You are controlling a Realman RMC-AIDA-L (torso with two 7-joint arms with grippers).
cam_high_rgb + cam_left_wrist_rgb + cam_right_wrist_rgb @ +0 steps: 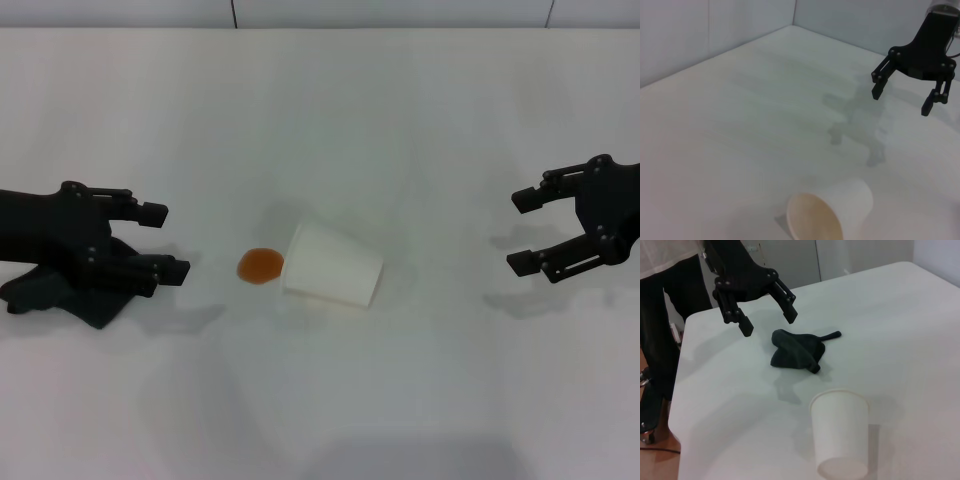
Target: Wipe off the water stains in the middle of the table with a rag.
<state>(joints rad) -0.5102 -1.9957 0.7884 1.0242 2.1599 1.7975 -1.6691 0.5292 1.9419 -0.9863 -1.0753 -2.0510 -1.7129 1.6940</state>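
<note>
The water stains are one small orange-brown blot (pixel 260 265) in the middle of the white table (pixel 400 120). It touches the mouth end of a white paper cup (pixel 332 265) that lies on its side. The dark rag (pixel 60 295) lies crumpled at the table's left, partly under my left arm. My left gripper (pixel 165 240) hovers open just above the rag, holding nothing. In the right wrist view the left gripper (pixel 768 323) hangs clear above the rag (pixel 795 350). My right gripper (pixel 520 230) is open and empty at the far right. The blot shows in neither wrist view.
The tipped cup (pixel 830 215) lies between the two grippers, its open mouth toward the left arm. In the left wrist view the right gripper (pixel 901 102) hangs over bare table. A person in dark trousers (pixel 660 340) stands past the table's edge beyond the left arm.
</note>
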